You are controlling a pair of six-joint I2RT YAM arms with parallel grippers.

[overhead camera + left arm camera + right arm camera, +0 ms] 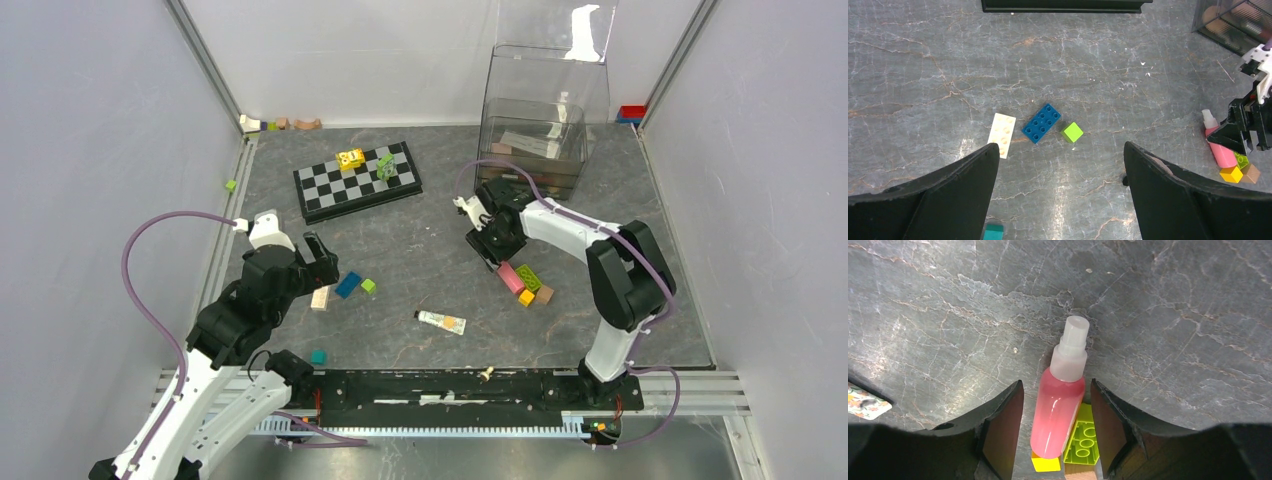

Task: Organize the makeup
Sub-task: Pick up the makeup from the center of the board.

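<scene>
R pincer [1057, 390] sits part-open astride the pink bottle [1058, 412], one jaw each side w/ a thin gap both sides, nothing gripped yet. L pincer [1060, 146] hangs wide open & empty over loose blocks [1042, 122], well apart. Step in hand, I'd say: pick-up of the bottle. The clear box [540, 130] at the far side, which seems to hold other items, is the likely drop spot. Next move calls for closing square across the body w/o pinching the green block [1082, 440] touching its right side or the yellow block [1045, 462] at its base. Bottle lies flat on the table [420, 260], right of centre, nearer than the box. Its long axis runs bottom-to-top in the wrist view, leaning slightly right, white cap pointing away from the wrist; the jaws cross that axis.
</scene>
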